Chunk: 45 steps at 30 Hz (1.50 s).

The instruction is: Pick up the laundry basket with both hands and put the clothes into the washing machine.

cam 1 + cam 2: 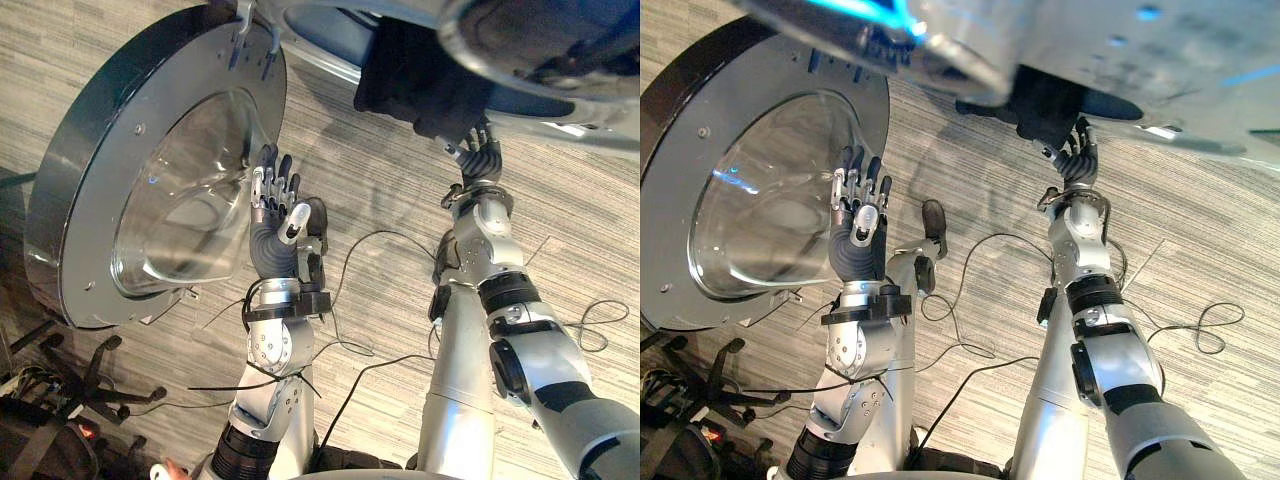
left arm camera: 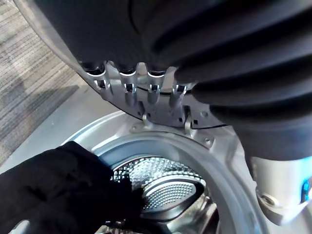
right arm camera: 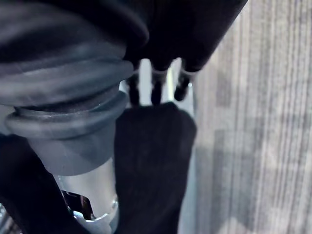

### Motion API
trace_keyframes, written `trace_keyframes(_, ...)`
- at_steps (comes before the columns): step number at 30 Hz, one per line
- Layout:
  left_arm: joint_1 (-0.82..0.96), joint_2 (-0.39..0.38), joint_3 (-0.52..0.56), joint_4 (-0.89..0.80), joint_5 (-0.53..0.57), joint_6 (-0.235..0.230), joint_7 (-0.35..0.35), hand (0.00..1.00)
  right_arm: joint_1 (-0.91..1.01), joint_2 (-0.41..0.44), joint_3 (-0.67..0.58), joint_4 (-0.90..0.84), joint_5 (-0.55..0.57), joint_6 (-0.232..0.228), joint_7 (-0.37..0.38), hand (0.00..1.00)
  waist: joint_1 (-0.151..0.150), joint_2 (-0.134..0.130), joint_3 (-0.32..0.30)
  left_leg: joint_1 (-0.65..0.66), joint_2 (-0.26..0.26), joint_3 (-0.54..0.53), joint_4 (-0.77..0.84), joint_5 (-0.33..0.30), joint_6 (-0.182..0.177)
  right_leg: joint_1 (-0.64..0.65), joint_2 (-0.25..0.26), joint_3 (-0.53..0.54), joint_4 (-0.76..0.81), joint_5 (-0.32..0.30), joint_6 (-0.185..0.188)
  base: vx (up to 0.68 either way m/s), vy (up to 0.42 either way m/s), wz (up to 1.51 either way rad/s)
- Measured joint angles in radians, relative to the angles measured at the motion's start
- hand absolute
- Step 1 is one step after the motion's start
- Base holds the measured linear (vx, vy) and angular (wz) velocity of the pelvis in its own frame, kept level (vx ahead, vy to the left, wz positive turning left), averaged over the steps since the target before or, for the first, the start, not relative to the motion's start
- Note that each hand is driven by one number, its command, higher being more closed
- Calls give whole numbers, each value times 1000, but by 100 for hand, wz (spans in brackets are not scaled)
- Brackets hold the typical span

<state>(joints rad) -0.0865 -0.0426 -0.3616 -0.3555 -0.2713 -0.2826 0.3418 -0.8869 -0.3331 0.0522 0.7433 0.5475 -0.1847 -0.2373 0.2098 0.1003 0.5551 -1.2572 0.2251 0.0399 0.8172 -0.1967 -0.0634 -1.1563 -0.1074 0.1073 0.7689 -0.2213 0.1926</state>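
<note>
We see the black cloth (image 1: 410,75) hanging out of the washing machine (image 2: 207,158), draped over the rim of its round opening, with the steel drum (image 2: 165,187) behind it. The right hand (image 1: 481,158) reaches up to the cloth's lower edge with bent fingers, tips against it, gripping nothing. The left hand (image 1: 275,205) is relaxed and flat, just beside the glass of the swung-out door (image 1: 120,190); we cannot tell whether it touches. Striped carpet (image 1: 560,200) lies below.
</note>
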Motion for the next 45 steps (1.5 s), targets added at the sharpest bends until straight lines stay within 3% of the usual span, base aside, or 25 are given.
trace_keyframes(9,0,0,1,-1,6,1,-8,0,-67,13,136,-24,-68,20,24,0,-1,0,0,-10,-9,-17,-52,40,-9,-1,-5,-31,-32,20,-8,47,-2,7)
trace_keyframes(10,0,0,1,-1,6,1,-8,0,-70,16,148,-40,-78,24,29,100,-2,0,0,-10,-11,-20,-55,42,-10,-2,-5,-34,-32,20,-8,52,-11,7)
trace_keyframes(18,0,-1,7,-32,5,1,-2,0,-144,46,107,-77,-86,34,19,100,0,-1,0,-27,-16,-36,-77,67,-14,-20,-6,-49,-29,24,-15,53,-13,6)
trace_keyframes(25,0,1,-8,-32,4,1,16,0,-151,41,32,-76,-83,14,-10,100,-5,-1,0,-34,-15,-44,-61,69,-11,-24,-5,-52,-17,24,-14,55,-7,0)
trace_keyframes(31,0,3,-32,-31,4,2,34,0,-148,64,-2,-104,-10,-4,-17,100,-8,-1,0,-49,-15,-50,-35,69,-11,-35,-5,-51,-1,23,-13,50,-2,-1)
trace_keyframes(33,0,3,-31,-32,5,2,35,0,-120,80,-41,-202,22,-4,-44,100,-10,-2,1,-50,-15,-50,-31,68,-11,-35,-5,-51,-1,23,-12,39,-1,0)
trace_keyframes(35,0,3,-24,-32,6,2,49,0,-72,75,-95,-442,59,-30,-94,100,-27,-3,0,-52,-15,-50,-24,66,-8,-35,-5,-49,2,23,-12,39,2,-2)
trace_keyframes(38,-1,3,-28,-41,8,4,57,0,-57,3,-100,-684,94,-63,-118,100,-38,-5,0,-57,3,-37,4,45,0,-33,5,-44,0,23,-12,36,8,-17)
trace_keyframes(42,-1,3,-33,-86,8,10,57,0,-62,-28,-81,-737,145,-63,-179,100,-33,-6,-1,-59,4,-39,22,29,4,-27,5,-41,-8,24,-13,48,16,-9)
trace_keyframes(45,5,3,-45,-90,7,12,55,0,-71,-129,-38,-734,211,-64,-219,100,-33,-8,-3,-66,1,-40,36,17,14,-8,2,-42,-36,35,3,60,53,-5)
